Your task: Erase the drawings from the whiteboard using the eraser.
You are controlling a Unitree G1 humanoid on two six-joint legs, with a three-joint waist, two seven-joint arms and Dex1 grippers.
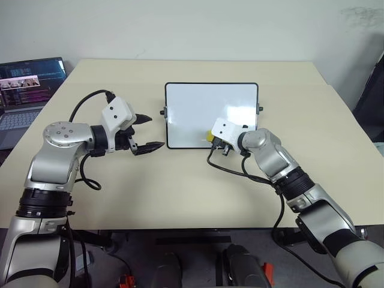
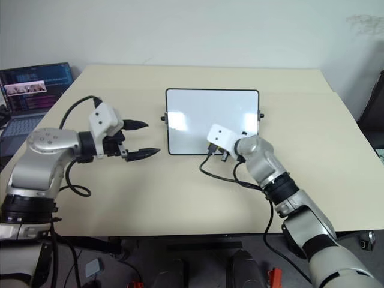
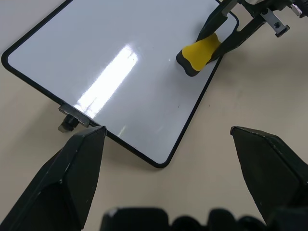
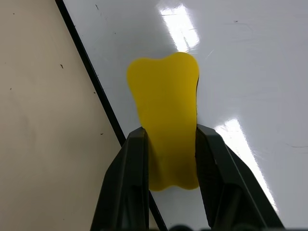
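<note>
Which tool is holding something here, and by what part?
The right tool pinches the yellow eraser across its narrow waist, over the whiteboard. The left tool is open, holding nothing.

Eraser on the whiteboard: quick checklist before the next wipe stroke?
1. Grip: right gripper is shut on the eraser, fingers on both its sides. Ok.
2. Eraser position: over the whiteboard near its front edge, about midway along it. Ok.
3. Contact with the surface: the black base looks down on the board, but pressure cannot be judged. Cannot tell.
4. Drawings left: no dark scribbles visible on the white surface, only faint specks and glare. Ok; the part under the eraser and gripper is hidden.
5. Left gripper: open, off the board's left edge, not touching it. Ok for clearance; board is not braced.
</note>
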